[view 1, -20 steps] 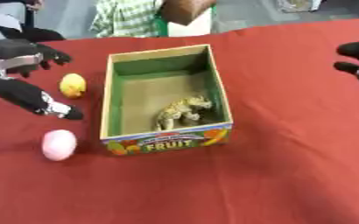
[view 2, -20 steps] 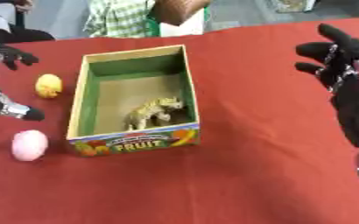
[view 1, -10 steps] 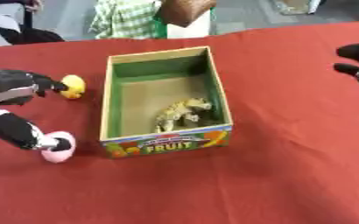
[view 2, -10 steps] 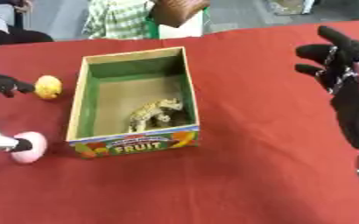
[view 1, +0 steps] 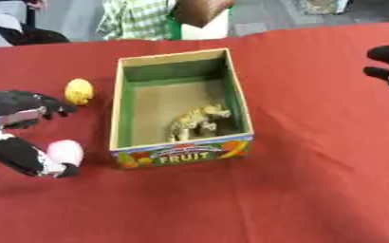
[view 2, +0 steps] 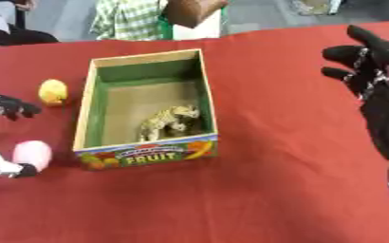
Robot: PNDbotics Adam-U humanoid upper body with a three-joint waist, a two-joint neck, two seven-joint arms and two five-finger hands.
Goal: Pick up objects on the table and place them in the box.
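Red table [view 1: 314,156] carries an open box [view 1: 239,102] near centre, long axis running away from the camera, green inner walls, brown floor, front wall marked "FRUIT" with printed fruit. Inside the box, toward the near right corner: a spotted toy animal [view 1: 198,121], upright on its legs. Outside the box, to its left: a yellow ball [view 1: 79,91] near the far end, clear of the box wall, and a pink ball [view 1: 66,153] near the front left corner, just beside the box but apart from it. Left hand [view 1: 19,109] enters from the left edge, placed between the two balls; upper fingers [view 1: 57,105] curled and pointing toward the yellow ball without touching it; lower black part of the hand reaches under and against the pink ball, in contact on its left and lower side. Pink ball not enclosed; rests on the table. Left hand partly spread, with nothing lifted. Right hand [view 2: 372,71] shows at the right edge, well apart from the box, raised above the table, fingers spread wide and straight, holding nothing. Behind the far table edge: a checked cloth [view 1: 135,19] and a brown object, not in contact with the box.
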